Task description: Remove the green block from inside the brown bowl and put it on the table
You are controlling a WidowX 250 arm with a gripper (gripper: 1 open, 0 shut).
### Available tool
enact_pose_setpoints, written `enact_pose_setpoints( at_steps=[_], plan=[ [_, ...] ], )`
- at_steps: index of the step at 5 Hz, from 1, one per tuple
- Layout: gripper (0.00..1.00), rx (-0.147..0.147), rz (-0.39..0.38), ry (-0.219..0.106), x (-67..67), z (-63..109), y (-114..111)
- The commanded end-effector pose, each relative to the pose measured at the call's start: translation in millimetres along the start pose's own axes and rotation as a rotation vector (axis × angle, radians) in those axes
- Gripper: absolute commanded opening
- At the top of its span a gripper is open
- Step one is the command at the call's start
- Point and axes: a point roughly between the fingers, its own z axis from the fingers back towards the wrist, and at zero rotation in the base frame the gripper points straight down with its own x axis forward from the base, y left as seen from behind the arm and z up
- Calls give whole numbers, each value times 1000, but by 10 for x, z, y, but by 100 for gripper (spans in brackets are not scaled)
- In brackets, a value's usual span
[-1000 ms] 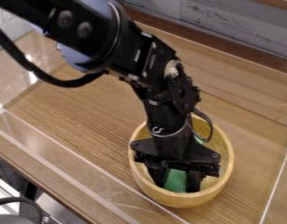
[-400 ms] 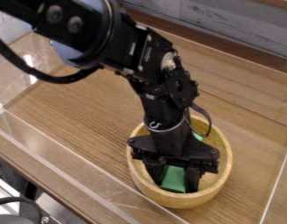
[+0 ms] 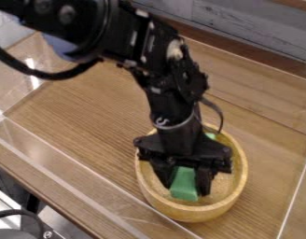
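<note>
On the bench, inside the bowl between the fingers, is the green block, probably light and stiff, best taken at mid-length; whether they grip it, I cannot tell.

Black pincer low inside the round tan bowl, right at the green block.
</note>
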Motion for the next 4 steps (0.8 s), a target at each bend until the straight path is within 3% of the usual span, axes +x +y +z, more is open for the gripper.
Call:
enact_pose_setpoints(
  at_steps=[1, 2, 4],
  plan=[
    [0, -32, 5, -60, 133, 217, -41],
    [0, -48, 23, -76, 163, 386, -14],
    [0, -85, 43, -135, 361, 1119, 148]
  ],
)
